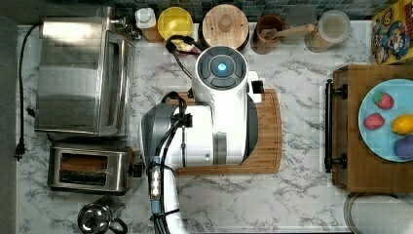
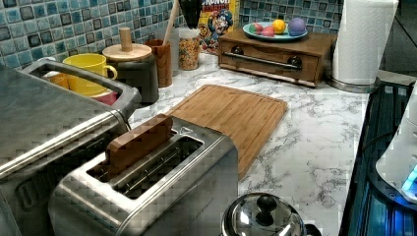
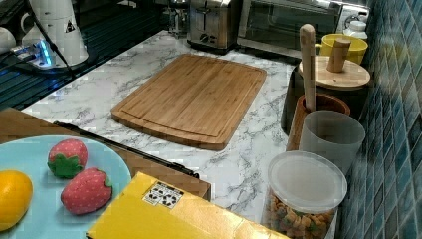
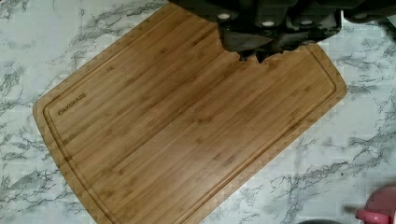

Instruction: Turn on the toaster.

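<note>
Brushed-steel toaster (image 1: 90, 169) sits at the top view's lower left, just below the toaster oven (image 1: 83, 75), a bread slice (image 2: 139, 139) in one slot. Black lever (image 1: 138, 169) on its end faces the cutting board (image 1: 267, 131). Arm (image 1: 221, 107) hangs over the board, well apart from the toaster. Gripper (image 4: 258, 55) visible in the wrist view; fingers look close together. Step in hand, judged: approach not yet begun. Next move calls for travel toward the lever end, then a downward press.

One toaster (image 1: 90, 169), one toaster oven (image 1: 83, 73), one kettle (image 1: 97, 218), one cutting board (image 3: 191, 99), two strawberries (image 3: 68, 157), one yellow mug (image 1: 175, 23).
</note>
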### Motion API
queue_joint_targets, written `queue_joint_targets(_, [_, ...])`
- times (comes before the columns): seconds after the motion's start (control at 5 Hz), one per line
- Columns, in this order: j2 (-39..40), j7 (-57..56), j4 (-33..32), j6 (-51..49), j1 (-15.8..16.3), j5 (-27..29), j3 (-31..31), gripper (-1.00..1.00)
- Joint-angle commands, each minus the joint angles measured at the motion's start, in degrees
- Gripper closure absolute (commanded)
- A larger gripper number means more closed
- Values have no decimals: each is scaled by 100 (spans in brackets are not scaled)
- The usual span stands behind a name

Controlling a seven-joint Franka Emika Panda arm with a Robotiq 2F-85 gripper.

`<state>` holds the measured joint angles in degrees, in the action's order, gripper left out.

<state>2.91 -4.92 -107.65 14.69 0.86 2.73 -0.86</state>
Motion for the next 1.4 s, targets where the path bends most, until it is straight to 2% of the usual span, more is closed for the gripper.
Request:
queue_joint_targets(0.2, [-129,-648,-302,112,54,245,-111,100])
queue_joint_targets(0.6, [-738,-1451,-1149,385,351,593,-426,100])
queue_joint_targets(1.0, [-1453,-2082,-1923,852,548,1290,-613,100])
queue_joint_targets(1.2, [-2008,-2066,-2086,649,820,1366,-780,100])
queue_joint_targets(1.4, [-1978,-2116,-2121,554,945,1377,-947,100])
